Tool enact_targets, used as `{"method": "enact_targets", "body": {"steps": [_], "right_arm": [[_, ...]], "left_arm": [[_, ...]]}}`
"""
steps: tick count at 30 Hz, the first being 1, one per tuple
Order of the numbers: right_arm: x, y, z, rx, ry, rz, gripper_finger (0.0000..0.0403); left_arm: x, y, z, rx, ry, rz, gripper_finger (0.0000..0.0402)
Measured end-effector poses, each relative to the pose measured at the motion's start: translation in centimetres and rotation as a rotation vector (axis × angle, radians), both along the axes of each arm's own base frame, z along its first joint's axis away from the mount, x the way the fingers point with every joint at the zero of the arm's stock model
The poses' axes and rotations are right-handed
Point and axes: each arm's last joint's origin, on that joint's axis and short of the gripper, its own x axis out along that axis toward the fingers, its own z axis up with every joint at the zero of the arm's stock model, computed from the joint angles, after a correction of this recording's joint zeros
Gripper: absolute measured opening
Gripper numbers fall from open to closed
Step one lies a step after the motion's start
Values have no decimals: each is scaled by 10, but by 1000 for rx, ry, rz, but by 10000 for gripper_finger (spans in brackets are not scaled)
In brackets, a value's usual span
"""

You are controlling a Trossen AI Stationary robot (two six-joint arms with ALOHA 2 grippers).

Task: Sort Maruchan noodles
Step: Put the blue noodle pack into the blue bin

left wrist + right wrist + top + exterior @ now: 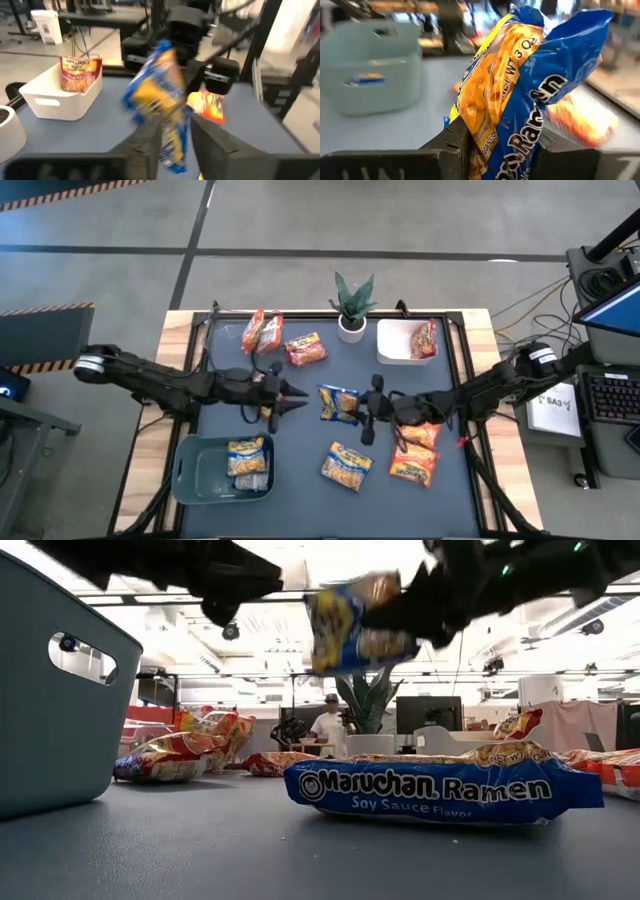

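Note:
A blue and yellow Maruchan noodles packet (338, 403) hangs in the air above the middle of the table, with my right gripper (368, 408) shut on it from the right. My left gripper (298, 395) is barely open just left of the packet. In the left wrist view the packet's lower end (172, 150) shows between that gripper's fingers (145, 140); whether it touches them I cannot tell. Another blue and yellow packet (346, 465) lies flat on the table near the front. Orange packets lie at the far left (262, 332) and at the right (415, 455). My right gripper pinches the packet's right-hand end (495, 135) between its two fingers (452, 145), and the plastic is crumpled there. The fingers come in about level from the table's right. The packet is lifted clear (350, 620) and stands on edge, reaching out past the fingers.
A teal bin (190, 470) at the front left holds a blue and yellow packet and a silvery one. A white bin (392, 345) at the far right holds one orange packet. A small potted plant (352, 305) stands at the far edge. A person shows in the room beyond.

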Motion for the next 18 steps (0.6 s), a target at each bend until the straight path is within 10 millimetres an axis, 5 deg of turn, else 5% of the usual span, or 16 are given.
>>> {"method": "enact_targets", "body": {"steps": [9,18], "right_arm": [[4,10,13,-161,-63,53,98],[13,14,27,-250,-87,87,98]], "left_arm": [[-7,1,-22,-110,-180,6,237],[28,-5,-27,-87,-167,-68,263]]}}
